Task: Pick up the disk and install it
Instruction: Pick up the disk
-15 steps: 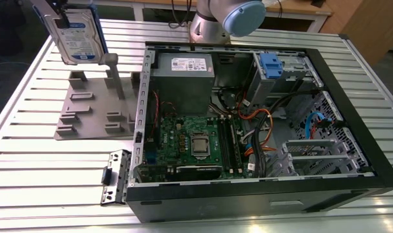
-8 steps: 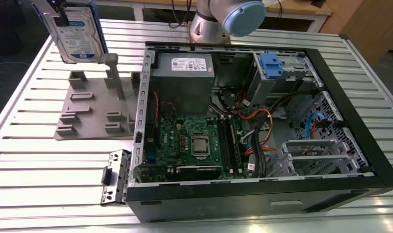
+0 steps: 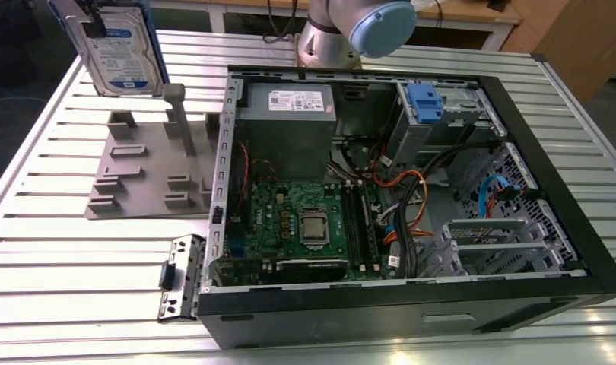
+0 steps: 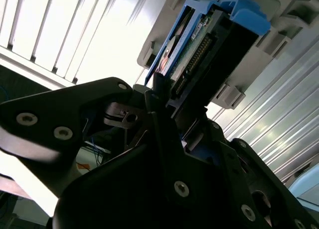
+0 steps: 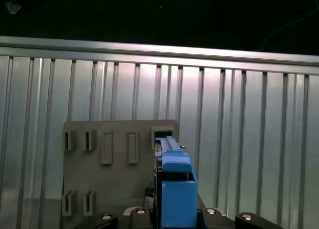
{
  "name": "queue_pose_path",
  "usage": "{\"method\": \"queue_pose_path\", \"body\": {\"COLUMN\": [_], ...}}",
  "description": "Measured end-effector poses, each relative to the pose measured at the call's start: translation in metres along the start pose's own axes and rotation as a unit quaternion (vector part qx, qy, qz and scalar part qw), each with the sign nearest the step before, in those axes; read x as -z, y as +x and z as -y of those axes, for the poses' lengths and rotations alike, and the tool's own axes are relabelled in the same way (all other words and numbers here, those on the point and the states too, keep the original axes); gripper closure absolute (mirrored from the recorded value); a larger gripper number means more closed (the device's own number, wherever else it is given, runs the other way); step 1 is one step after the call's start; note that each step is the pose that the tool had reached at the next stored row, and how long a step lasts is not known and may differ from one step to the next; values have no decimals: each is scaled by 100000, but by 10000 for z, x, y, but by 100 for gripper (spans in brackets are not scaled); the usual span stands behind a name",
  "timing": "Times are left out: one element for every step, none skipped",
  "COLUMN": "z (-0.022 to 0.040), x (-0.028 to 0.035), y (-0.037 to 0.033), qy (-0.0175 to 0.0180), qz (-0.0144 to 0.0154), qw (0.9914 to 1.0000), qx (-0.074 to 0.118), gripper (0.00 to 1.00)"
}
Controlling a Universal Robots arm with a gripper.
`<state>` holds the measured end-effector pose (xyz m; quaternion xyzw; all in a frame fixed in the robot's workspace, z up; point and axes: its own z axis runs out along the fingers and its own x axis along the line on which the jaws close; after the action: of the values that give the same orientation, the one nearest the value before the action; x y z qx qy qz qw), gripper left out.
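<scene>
You have the gripper (image 4: 167,102) clamped on the disk (image 4: 214,40). The disk stands upright over the grey rack (image 3: 146,179), on the exterior view's left of the open case (image 3: 566,220).

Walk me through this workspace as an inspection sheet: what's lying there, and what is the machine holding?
Surface: slatted metal table, carrying everything.
Job's things: disk held upright above a grey slotted stand; open computer case alongside.
Clutter: loose metal bracket by the case's corner.
Grippers: end effector shut on the disk's end.
Cables: orange, blue and black wiring inside the case.
Surroundings: arm base behind the case; wooden furniture beyond.
</scene>
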<state>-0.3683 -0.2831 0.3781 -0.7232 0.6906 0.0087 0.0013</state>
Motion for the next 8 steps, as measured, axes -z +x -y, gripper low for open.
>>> {"method": "queue_pose_path", "body": {"z": [0,0,0,0,0,0,0,-1], "x": [8,16,24,31,39,46,53,60], "y": [0,0,0,0,-1,-1,-1,-1], "qy": [-2,2,0,2,0,0,2,4], "qz": [0,-1,-3,-1,-1,-1,0,0], "qw": [100000,100000,100000,100000,100000,100000,100000,100000], "qx": [2,2,3,1,1,1,1,0], "gripper": [64,64,64,64,64,64,64,64]}}
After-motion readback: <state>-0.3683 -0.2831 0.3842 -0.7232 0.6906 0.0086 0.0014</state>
